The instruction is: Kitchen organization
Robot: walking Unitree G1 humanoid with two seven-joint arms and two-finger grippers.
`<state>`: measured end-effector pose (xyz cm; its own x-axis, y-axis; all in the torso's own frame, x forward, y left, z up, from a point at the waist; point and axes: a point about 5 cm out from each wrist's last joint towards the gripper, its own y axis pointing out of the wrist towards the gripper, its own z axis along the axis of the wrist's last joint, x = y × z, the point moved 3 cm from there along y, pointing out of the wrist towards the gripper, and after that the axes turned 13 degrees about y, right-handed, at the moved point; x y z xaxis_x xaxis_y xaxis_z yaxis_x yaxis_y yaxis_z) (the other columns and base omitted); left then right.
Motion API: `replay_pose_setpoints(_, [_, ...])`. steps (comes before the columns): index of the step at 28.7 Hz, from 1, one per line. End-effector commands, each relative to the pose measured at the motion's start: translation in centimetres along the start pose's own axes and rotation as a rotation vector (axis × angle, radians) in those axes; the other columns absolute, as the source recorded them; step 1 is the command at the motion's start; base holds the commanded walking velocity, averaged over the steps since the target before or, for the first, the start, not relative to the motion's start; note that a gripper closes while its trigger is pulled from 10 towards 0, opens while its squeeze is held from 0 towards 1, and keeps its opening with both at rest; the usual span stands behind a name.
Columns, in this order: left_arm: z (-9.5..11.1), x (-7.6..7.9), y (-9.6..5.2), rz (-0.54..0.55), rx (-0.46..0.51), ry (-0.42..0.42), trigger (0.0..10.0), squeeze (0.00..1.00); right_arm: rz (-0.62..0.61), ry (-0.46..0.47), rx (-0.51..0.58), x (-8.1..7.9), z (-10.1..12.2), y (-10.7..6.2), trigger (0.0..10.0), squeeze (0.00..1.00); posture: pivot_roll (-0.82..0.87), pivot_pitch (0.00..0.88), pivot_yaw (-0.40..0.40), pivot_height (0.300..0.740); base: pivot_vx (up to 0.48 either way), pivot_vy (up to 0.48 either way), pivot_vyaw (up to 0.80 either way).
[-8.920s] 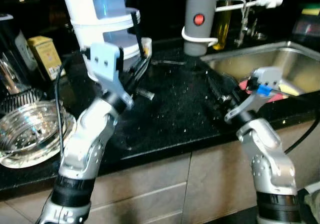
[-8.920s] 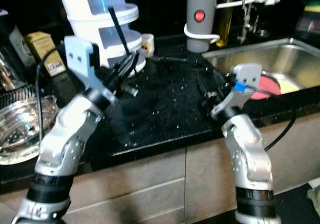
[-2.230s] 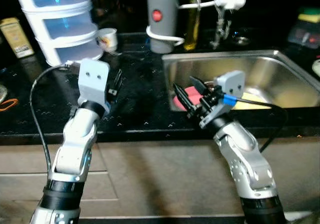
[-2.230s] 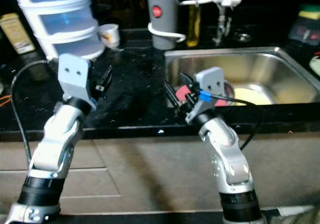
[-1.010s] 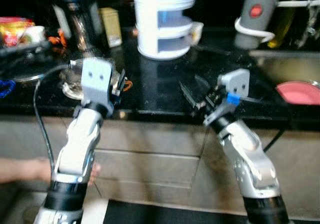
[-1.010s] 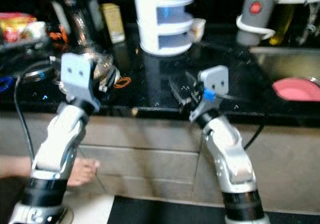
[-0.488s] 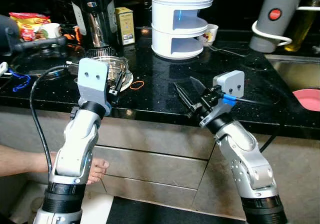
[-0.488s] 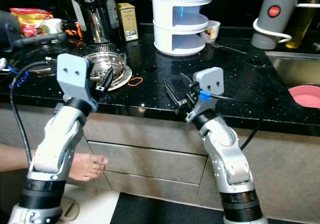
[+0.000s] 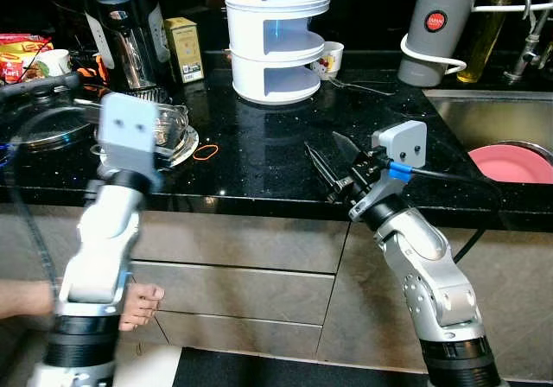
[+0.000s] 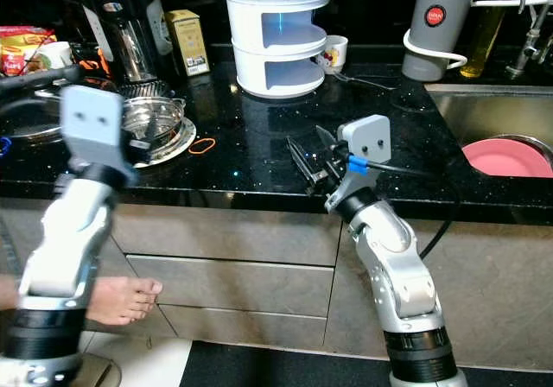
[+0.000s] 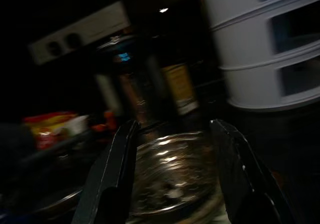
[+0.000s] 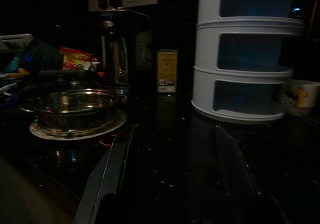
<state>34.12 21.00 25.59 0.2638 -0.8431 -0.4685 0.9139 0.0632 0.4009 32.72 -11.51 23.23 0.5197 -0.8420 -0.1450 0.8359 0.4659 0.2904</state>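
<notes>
Left eye view: perforated steel bowl [image 9: 164,128] on its plate holds nothing discernible; of both spread-fingered grippers, left gripper [image 11: 172,176] has shifted leftward and right gripper [image 9: 333,164] has stayed about where it was in frame.

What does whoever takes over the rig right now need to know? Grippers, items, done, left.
Left gripper: open, empty, raised at the counter edge, pointed at the steel strainer bowl on its plate.
Right gripper: open, empty, over the bare black counter near its front edge.
Items: white tiered organizer at the back centre, small cup beside it, kettle and yellow box back left, orange rubber band right of the bowl, grey jug by the sink, pink plate in the sink.
Done: nothing evident; nothing held.
Left: likely pick up the bowl first. Note a person's foot near the cabinets.
</notes>
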Motion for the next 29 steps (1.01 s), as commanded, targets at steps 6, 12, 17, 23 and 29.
replay_pose_setpoints(6, [-1.7, -2.1, 1.5, 0.047, 0.004, 0.033, 10.0, 0.00, -0.007, 0.004, -0.024, 0.1, -0.3, 0.0, 10.0, 0.00, -0.10, 0.013, 0.013, 0.740, 0.000, 0.000, 0.00])
replay_pose_setpoints(12, [-3.2, -1.8, 3.5, 0.039, -0.009, -0.083, 10.0, 0.00, -0.016, -0.004, -0.030, 0.2, -0.2, -0.5, 10.0, 0.00, -0.13, 0.027, 0.021, 0.740, 0.000, 0.000, 0.00])
replay_pose_setpoints(17, [-3.4, -0.6, 4.5, 0.006, 0.009, -0.090, 10.0, 0.00, -0.034, -0.013, -0.031, 0.6, 0.1, -0.9, 10.0, 0.00, -0.15, 0.035, 0.026, 0.740, 0.000, 0.000, 0.00])
replay_pose_setpoints(23, [-3.2, 1.3, 5.4, -0.054, 0.025, -0.130, 10.0, 0.00, -0.044, -0.014, -0.037, 0.5, 0.1, -1.4, 10.0, 0.00, -0.16, 0.057, 0.033, 0.740, 0.000, 0.000, 0.00])
replay_pose_setpoints(29, [-3.2, 3.3, 6.0, -0.127, 0.042, -0.106, 10.0, 0.00, -0.061, -0.013, -0.049, 0.5, 0.1, -2.0, 10.0, 0.00, -0.17, 0.070, 0.044, 0.740, 0.000, 0.000, 0.00])
